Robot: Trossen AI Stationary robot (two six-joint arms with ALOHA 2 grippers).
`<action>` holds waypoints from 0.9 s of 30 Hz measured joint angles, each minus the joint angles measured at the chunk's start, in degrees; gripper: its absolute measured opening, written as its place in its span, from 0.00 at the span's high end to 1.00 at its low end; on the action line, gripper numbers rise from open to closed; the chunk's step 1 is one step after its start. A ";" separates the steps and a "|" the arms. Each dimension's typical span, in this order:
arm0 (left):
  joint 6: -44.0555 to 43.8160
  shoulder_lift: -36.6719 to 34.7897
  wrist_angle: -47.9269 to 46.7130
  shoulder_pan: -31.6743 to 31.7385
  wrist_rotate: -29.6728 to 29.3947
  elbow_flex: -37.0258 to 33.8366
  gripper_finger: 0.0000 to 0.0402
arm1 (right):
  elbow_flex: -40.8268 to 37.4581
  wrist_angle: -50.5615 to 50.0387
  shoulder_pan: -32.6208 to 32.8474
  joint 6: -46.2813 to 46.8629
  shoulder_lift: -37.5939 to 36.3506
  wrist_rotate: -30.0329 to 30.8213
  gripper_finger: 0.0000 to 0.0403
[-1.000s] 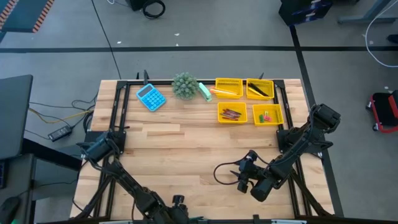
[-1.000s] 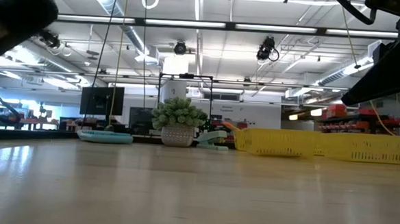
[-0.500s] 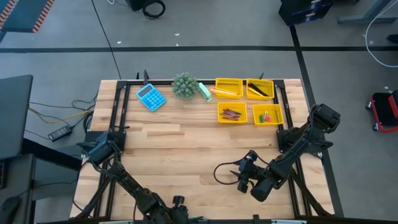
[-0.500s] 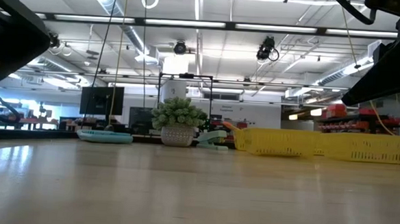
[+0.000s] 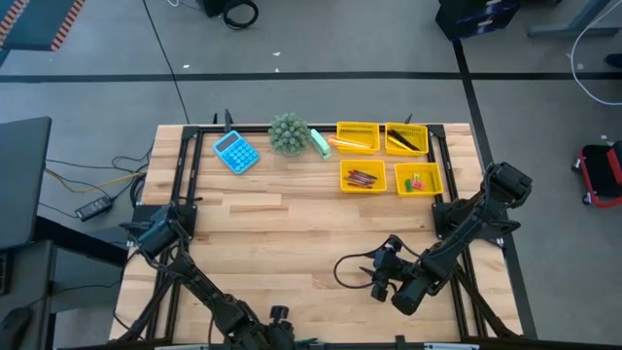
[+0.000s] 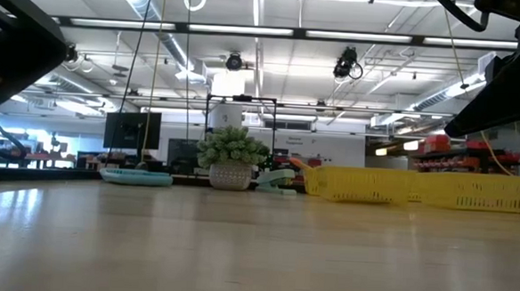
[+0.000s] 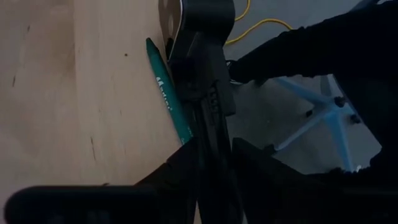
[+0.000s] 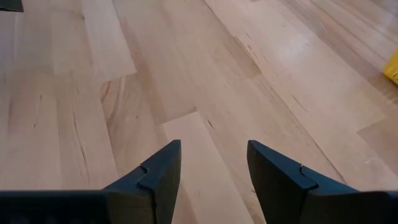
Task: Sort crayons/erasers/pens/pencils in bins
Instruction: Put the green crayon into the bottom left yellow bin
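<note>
Four yellow bins stand at the table's far right. One (image 5: 357, 137) holds pencils, one (image 5: 406, 139) dark pens, one (image 5: 362, 177) reddish crayons, one (image 5: 418, 179) small erasers. My right gripper (image 8: 211, 168) hangs open over bare wood at the near right (image 5: 377, 282). My left gripper (image 5: 280, 331) is at the table's near edge. In the left wrist view its two dark fingers (image 7: 183, 171) stand apart astride a dark frame bar (image 7: 202, 81). Beside that bar a teal stick (image 7: 166, 93) with white lettering lies flat on the wood, its near end running behind one finger. My left gripper comes slanting down at the table's near edge. Whether a finger touches the teal stick's near end (image 7: 185, 135) I cannot tell, since the dark finger and the frame bar cover that spot.
A blue calculator (image 5: 236, 152), a potted plant (image 5: 289, 133) and a pale green object (image 5: 320, 143) stand along the far edge, left of the bins. Black frame rails run along the table's sides. The middle of the table is bare wood (image 5: 292, 224).
</note>
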 joint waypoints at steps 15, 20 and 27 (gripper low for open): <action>12.43 -3.60 -8.41 5.00 -5.17 -0.24 0.77 | 0.00 0.04 0.00 0.04 0.00 -0.21 0.53; 11.47 -6.44 -16.59 7.72 -7.23 -0.22 0.77 | 0.00 0.02 0.00 0.11 0.00 -1.47 0.53; 9.27 -8.90 -13.72 7.14 -5.26 -0.16 0.78 | 0.00 0.00 0.87 -0.02 0.00 -2.78 0.53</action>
